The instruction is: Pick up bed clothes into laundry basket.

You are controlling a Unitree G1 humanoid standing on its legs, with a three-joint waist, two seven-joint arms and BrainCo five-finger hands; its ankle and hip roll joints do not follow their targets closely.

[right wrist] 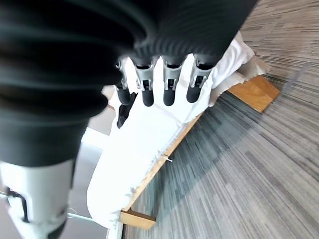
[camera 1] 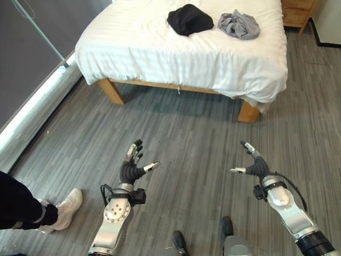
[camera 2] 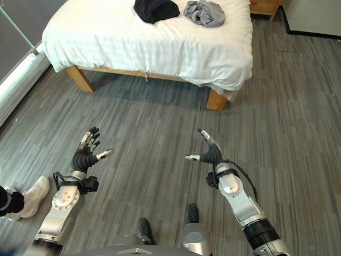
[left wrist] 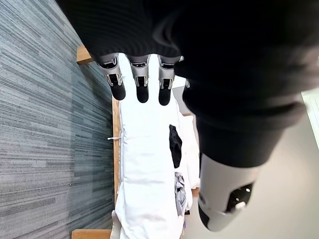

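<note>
Fingers of both hands are held straight and spread, with nothing between them — the left hand [camera 1: 131, 169] is raised over the floor at the lower left, the right hand [camera 1: 254, 166] at the lower right, palms turned roughly toward one another. In the left wrist view the fingers [left wrist: 141, 79] are seen extended in a row toward the bed, and the same is seen in the right wrist view [right wrist: 169, 82].

The clothes are found on the bed [camera 1: 160, 48], well apart from both hands and straight ahead across a stretch of grey plank floor [camera 1: 202, 133]. Two pieces lie side by side on the near part of the white sheet: a black garment [camera 1: 188, 19] and, just beside it on the robot's right, a crumpled grey garment [camera 1: 238, 24]. Both are bunched into rough heaps, so no clear long axis can be made out for either.

The grey garment is judged to lie more in line with the right hand, the black one closer to the middle — slightly nearer the right hand's side as well. Neither can be reached from where the hands are held; the bed would have to be approached first. A person's leg and white shoe [camera 1: 64, 209] are seen at the far left.
</note>
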